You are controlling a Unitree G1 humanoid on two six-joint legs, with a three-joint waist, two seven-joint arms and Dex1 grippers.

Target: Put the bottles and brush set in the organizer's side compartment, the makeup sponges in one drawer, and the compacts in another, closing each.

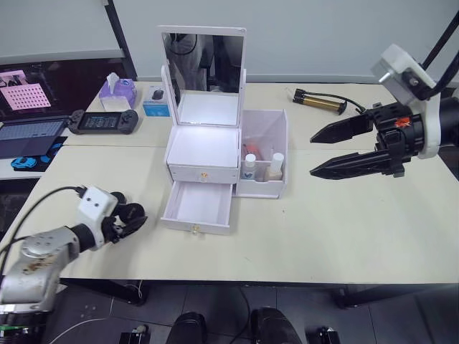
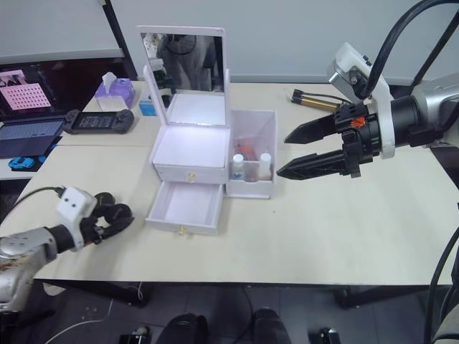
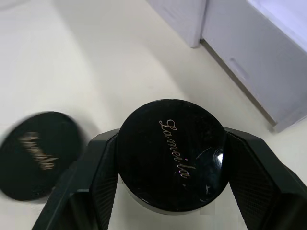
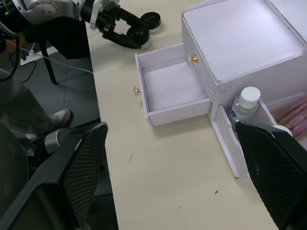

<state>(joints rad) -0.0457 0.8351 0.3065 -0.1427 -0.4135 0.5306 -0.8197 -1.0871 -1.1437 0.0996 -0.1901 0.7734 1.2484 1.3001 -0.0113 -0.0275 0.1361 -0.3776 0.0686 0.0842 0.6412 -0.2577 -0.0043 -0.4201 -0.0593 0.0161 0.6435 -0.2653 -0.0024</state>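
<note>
Round black glossy compact with gold script on its lid (image 3: 171, 154): clamped between the two black fingers of the left gripper (image 1: 128, 218), held by its rim with the lid facing up. Judgement: the edge grip keeps it flat for lowering into a drawer. It sits near the table's (image 1: 344, 229) front-left corner, just left of the open lower drawer (image 1: 198, 206).

Second matching black compact (image 3: 39, 154) lies on the table just beside the held one, apart from the fingers.

White plastic makeup organizer with a raised mirror (image 1: 204, 136) stands mid-table. Upper drawer is closed; lower drawer is pulled out toward the front edge and looks empty, presumably left out to receive the compacts.

Side compartment (image 1: 263, 154), on the organizer's right, already holds white-capped bottles (image 1: 249, 166).

Right gripper (image 1: 313, 154): fingers spread apart, holding nothing, hovering above the table right of the side compartment, well apart from both compacts.
</note>
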